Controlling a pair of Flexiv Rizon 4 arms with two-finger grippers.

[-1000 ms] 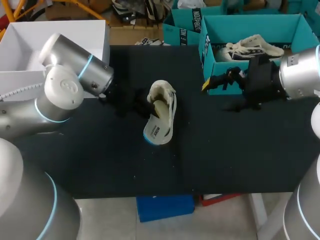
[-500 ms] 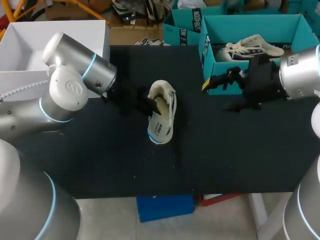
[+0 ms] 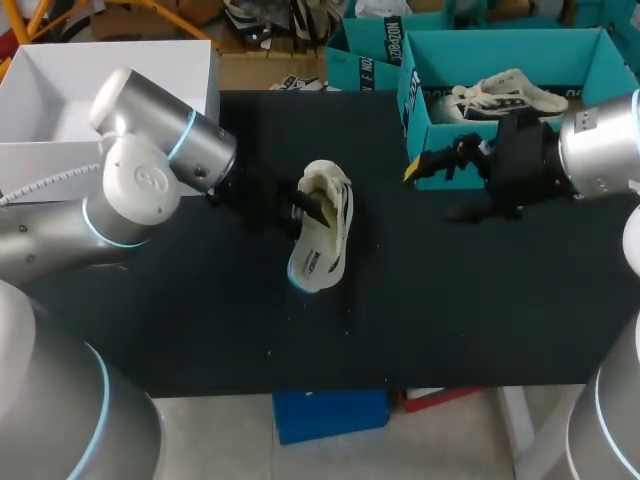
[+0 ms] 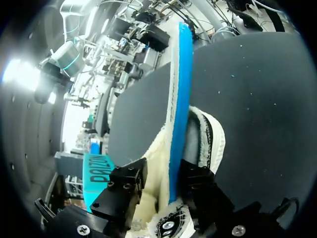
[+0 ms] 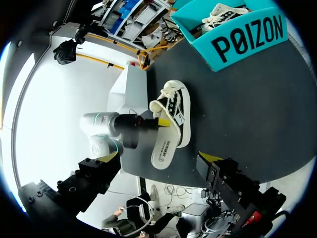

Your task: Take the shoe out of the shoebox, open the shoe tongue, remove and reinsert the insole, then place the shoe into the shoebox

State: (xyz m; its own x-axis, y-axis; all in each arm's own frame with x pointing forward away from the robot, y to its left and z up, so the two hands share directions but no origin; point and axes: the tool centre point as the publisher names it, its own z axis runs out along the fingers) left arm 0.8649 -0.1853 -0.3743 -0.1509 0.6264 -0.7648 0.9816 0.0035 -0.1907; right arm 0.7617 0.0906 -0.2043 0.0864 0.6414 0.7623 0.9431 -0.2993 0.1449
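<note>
Head view, looking down on a black worktop (image 3: 470, 300). A cream low-top shoe (image 3: 328, 180) with a white, black-striped sole lies on its side near the middle of the worktop, with its opening turned toward the left edge. Its insole (image 3: 315, 262) is white with dark print on top and bright blue underneath. It sticks partway out of the opening and points toward the near edge.

The left arm comes in from the left edge, and the left gripper (image 4: 166, 178) sits at the shoe's mouth. In the left wrist view the insole stands edge-on between the two black fingers. They appear pressed against its two faces, so the gripper looks clamped on the insole. A hold like this would suit drawing the insole clear or steering it back in. The shoe's fuzzy cream lining shows just beside the fingers.

The right gripper (image 5: 158, 157) hangs near the right edge, just in front of the teal shoebox (image 3: 520, 50). Its fingers are spread wide with nothing between them. It is probably parked out of the way, close to the box for later. The shoebox stands at the far right corner, with a second shoe (image 3: 505, 92) inside.
</note>
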